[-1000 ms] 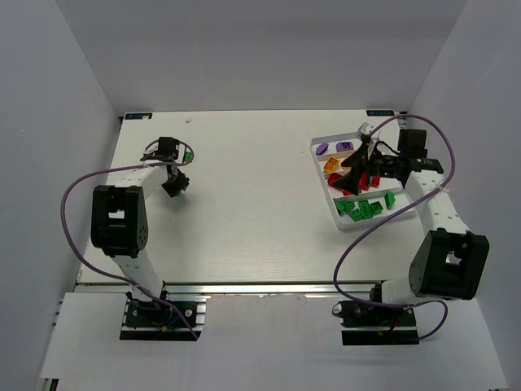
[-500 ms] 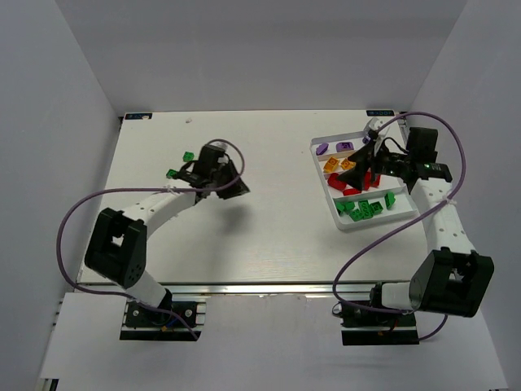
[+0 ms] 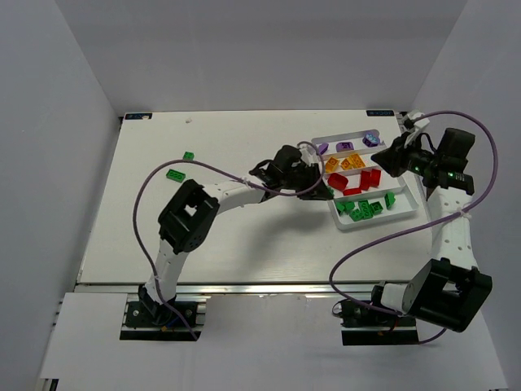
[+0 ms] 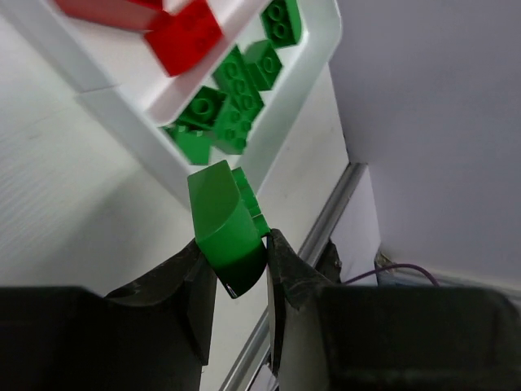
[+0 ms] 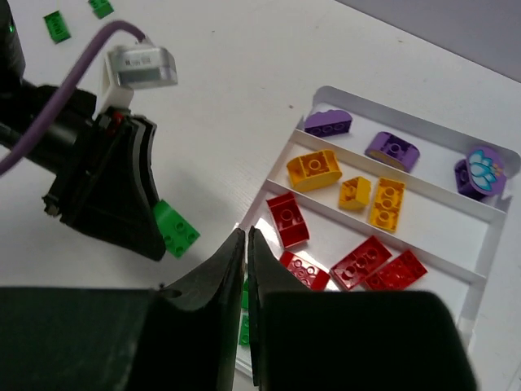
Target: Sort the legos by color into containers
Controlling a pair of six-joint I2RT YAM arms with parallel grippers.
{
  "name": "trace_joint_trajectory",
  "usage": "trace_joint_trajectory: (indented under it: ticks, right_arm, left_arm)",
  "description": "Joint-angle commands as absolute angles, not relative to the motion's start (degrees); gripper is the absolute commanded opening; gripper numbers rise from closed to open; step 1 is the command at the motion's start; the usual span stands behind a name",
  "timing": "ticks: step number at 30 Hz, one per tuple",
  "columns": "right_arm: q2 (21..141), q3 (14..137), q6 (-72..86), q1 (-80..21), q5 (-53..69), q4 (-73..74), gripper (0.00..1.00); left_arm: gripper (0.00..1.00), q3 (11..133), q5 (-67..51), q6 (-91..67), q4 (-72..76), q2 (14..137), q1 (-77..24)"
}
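Note:
My left gripper [image 4: 238,262] is shut on a green lego [image 4: 225,224] and holds it above the table just outside the near corner of the white tray [image 4: 130,122]. In the top view the left gripper [image 3: 319,189] is at the tray's [image 3: 342,225] left edge. The tray's containers hold purple [image 5: 392,148], yellow [image 5: 314,166], red [image 5: 287,220] and green legos [image 4: 236,102], each color in its own row. My right gripper [image 5: 246,236] is shut with nothing in it, above the tray's right side. Two green legos [image 3: 188,156] [image 3: 174,173] lie loose at the table's left.
The left arm [image 3: 244,189] stretches across the middle of the table toward the tray. Its cable [image 3: 146,183] loops above the left side. The right arm [image 3: 448,163] is at the tray's far right corner. White walls enclose the table on three sides.
The left arm swung from the table's left side across to the tray, carrying the green lego. The right gripper went from open to shut and drew back to the right, still above the tray.

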State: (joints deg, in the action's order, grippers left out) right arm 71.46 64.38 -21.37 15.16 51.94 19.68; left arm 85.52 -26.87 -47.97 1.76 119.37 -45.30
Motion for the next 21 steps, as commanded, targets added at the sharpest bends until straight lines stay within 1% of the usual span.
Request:
trace_joint_trajectory:
  ticks: [1, 6, 7, 8, 12, 15, 16, 21]
  right_arm:
    - [70.8, 67.1, -18.2, 18.2, 53.0, 16.5, 0.10]
    - [71.4, 67.6, -17.0, 20.6, 54.6, 15.9, 0.12]
    - [71.5, 67.5, -16.8, 20.6, 54.7, 15.9, 0.12]
    - [71.5, 67.5, -16.7, 20.7, 54.8, 15.8, 0.12]
    - [71.5, 67.1, -16.4, 21.2, 55.1, 15.6, 0.14]
    - [71.5, 67.0, -16.3, 21.4, 55.2, 15.4, 0.15]
    - [71.5, 66.9, -16.3, 21.4, 55.2, 15.4, 0.15]
    - [71.5, 66.6, -15.8, 21.7, 55.3, 15.1, 0.18]
  left_arm:
    - [0.07, 94.0, -32.2, -50.5, 6.2, 123.2, -47.5]
    - [0.09, 105.0, -33.3, -54.5, 7.4, 132.3, -49.5]
    - [0.10, 105.0, -33.5, -55.2, 7.4, 133.4, -49.7]
    - [0.11, 107.6, -33.5, -55.8, 7.8, 134.5, -50.0]
    - [0.18, 113.7, -31.3, -58.0, 4.9, 139.9, -51.0]
    - [0.21, 115.7, -30.2, -58.4, 3.5, 141.7, -51.2]
    - [0.24, 116.2, -29.8, -58.8, 2.9, 142.1, -51.3]
    - [0.33, 119.3, -28.7, -59.9, 2.1, 144.2, -51.8]
